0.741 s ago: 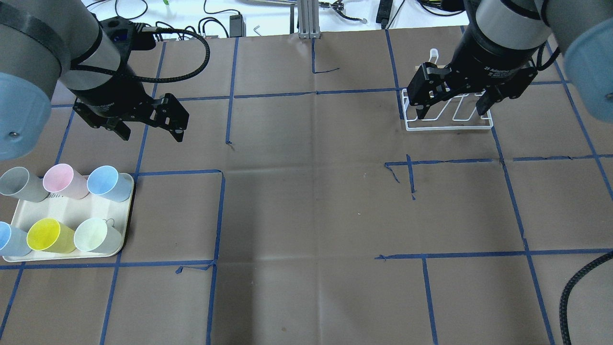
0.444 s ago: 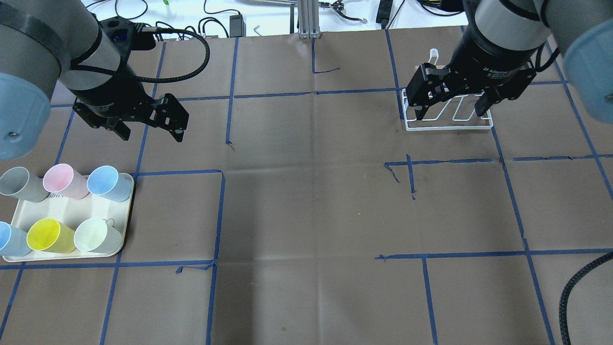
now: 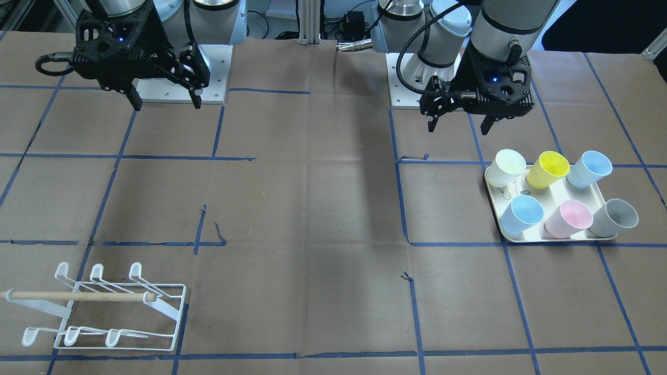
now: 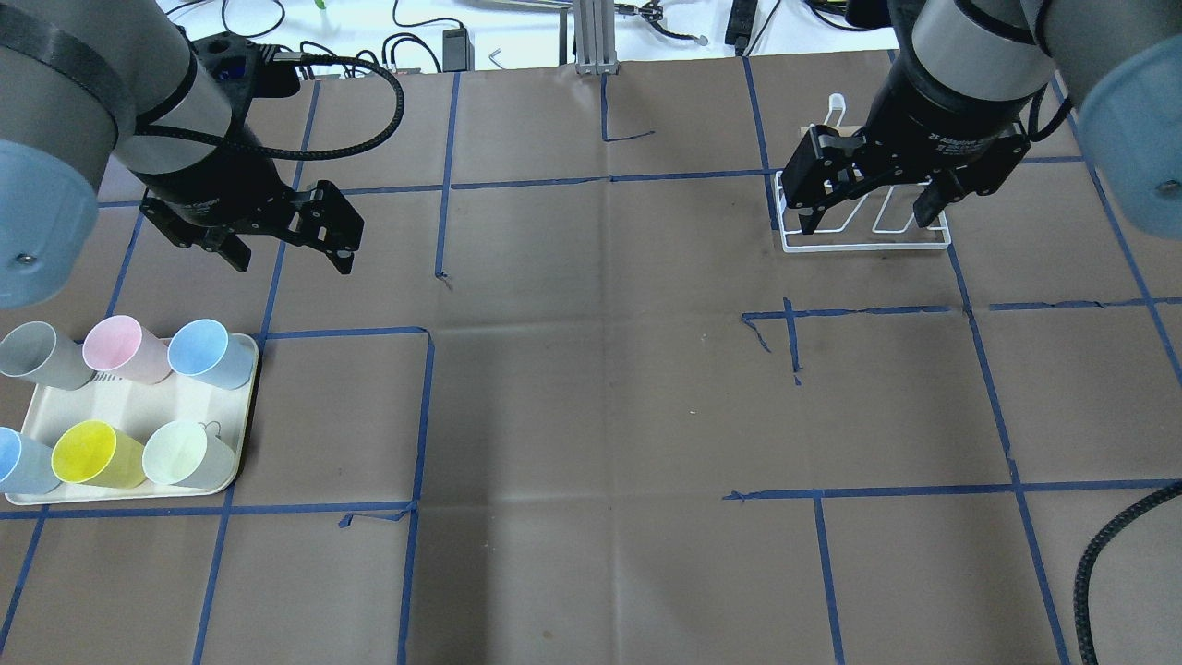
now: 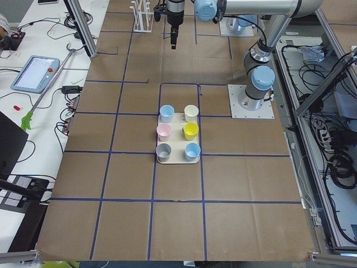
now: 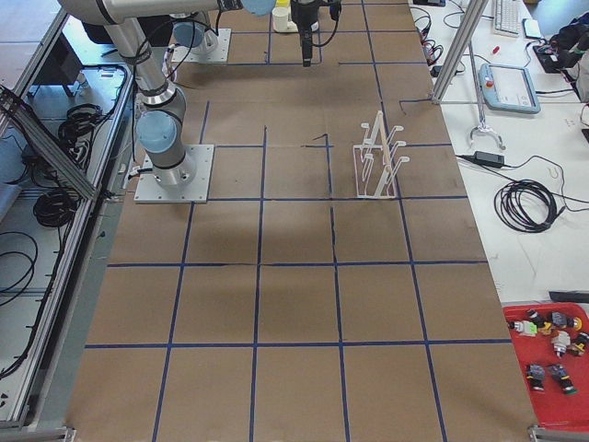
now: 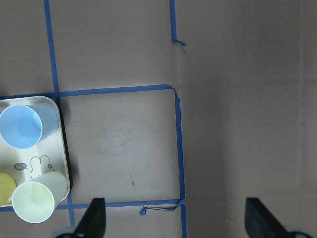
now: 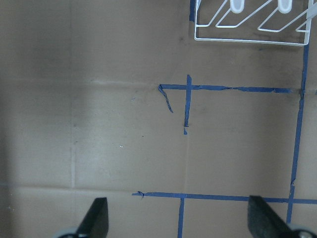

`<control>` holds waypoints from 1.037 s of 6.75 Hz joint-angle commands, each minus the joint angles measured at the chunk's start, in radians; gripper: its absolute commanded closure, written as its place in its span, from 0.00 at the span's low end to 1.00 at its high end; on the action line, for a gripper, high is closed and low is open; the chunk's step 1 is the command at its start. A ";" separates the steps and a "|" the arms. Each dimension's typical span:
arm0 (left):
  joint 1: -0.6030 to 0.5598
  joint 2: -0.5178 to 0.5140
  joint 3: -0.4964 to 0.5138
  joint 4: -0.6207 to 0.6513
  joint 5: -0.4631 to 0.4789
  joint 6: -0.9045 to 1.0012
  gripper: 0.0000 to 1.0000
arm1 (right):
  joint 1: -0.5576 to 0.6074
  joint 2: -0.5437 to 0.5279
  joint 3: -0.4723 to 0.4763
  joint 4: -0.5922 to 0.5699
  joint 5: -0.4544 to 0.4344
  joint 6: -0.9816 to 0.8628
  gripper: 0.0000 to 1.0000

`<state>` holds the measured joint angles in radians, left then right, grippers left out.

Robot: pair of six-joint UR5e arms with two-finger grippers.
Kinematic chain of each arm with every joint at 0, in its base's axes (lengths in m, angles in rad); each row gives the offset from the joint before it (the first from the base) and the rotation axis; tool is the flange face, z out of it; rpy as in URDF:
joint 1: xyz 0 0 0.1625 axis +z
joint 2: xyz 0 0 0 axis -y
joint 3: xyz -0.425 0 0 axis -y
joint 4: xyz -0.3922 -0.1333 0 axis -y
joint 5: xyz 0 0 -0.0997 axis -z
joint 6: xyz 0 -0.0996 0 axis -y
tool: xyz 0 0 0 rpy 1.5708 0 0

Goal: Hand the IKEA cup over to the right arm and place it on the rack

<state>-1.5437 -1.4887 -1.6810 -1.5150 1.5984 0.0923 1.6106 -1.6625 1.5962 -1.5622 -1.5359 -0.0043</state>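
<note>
- Nearest in your overhead view, on the robot's left, a cream rectangular tray [image 4: 138,406] lies flat on the brown paper-covered bench [image 4: 591,388], which is marked off in blue tape squares.
- You will find all six plastic cups standing upright on that tray, mouths up, in two rows of three. The near row has a light blue cup [image 4: 18,462], a yellow cup [image 4: 92,454] and a pale green cup [image 4: 185,453]. The far row has a grey cup [image 4: 37,356], a pink cup [image 4: 125,349] and a second light blue cup [image 4: 211,353].
- The black two-finger left claw [image 4: 294,265] hangs above the bench near the tray, off the side that faces the bench's middle. It touches no cup. Its fingers are spread wide with nothing between them. Its wrist camera looks down on a taped square, with the tray's edge at the left of that view.
- The black two-finger right claw [image 4: 866,224] hangs above the right part of the bench, also spread wide and holding nothing.
- Farthest from the robot, the white wire drying rack with rounded prongs and a light wooden dowel [image 3: 78,296] stands on the bench at the right. Your front-facing view shows it well apart from the right claw. Only its near edge reaches the top of the right wrist view.
</note>
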 commanded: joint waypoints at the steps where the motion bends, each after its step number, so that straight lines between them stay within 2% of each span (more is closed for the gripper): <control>1: 0.002 0.002 0.001 -0.002 0.000 0.007 0.00 | -0.003 -0.005 -0.007 0.004 -0.004 -0.002 0.00; 5: 0.005 0.005 0.001 -0.002 0.000 0.012 0.00 | -0.002 -0.011 -0.002 0.005 -0.003 -0.002 0.00; 7: 0.026 0.007 0.003 0.004 0.003 0.106 0.00 | 0.000 -0.011 0.001 0.004 -0.001 0.001 0.00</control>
<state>-1.5294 -1.4834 -1.6787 -1.5142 1.5992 0.1353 1.6096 -1.6741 1.5947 -1.5573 -1.5384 -0.0054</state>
